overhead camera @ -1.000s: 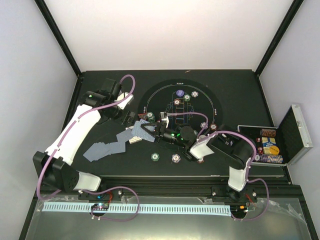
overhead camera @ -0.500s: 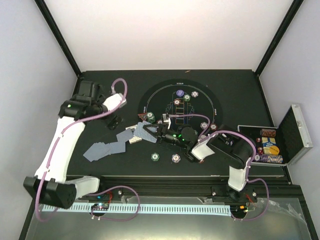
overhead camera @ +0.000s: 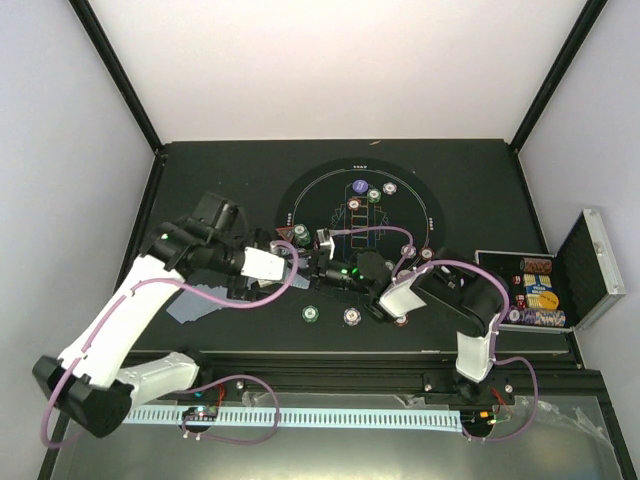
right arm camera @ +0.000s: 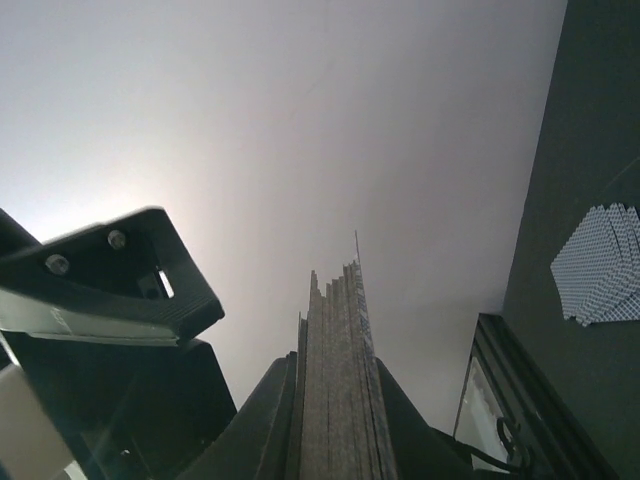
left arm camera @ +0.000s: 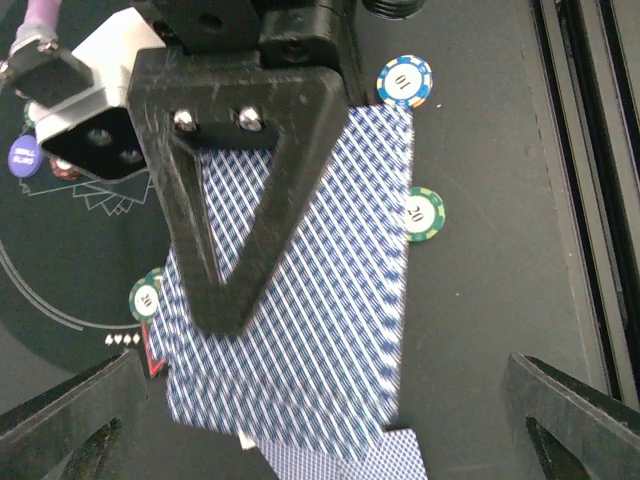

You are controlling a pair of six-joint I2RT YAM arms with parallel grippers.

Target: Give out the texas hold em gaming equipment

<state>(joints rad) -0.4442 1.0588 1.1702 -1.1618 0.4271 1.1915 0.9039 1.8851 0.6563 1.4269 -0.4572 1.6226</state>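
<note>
playing cards point(right arm camera: 335, 390) stand edge-on, clamped between the right fingers point(right arm camera: 268, 425).

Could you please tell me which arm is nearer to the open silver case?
Right: the right arm bends just beside the case; the left arm is far off on the opposite side.

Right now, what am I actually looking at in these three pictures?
You see two robot arms, a left arm and a right arm, bolted to a black table. The overhead picture shows both. The other two pictures come from a camera on each wrist. The right gripper clamps a deck of cards, seen edge-on in its own view. The left gripper is open, facing the deck's patterned backs. Around them lie chips, loose cards and an open case.
</note>
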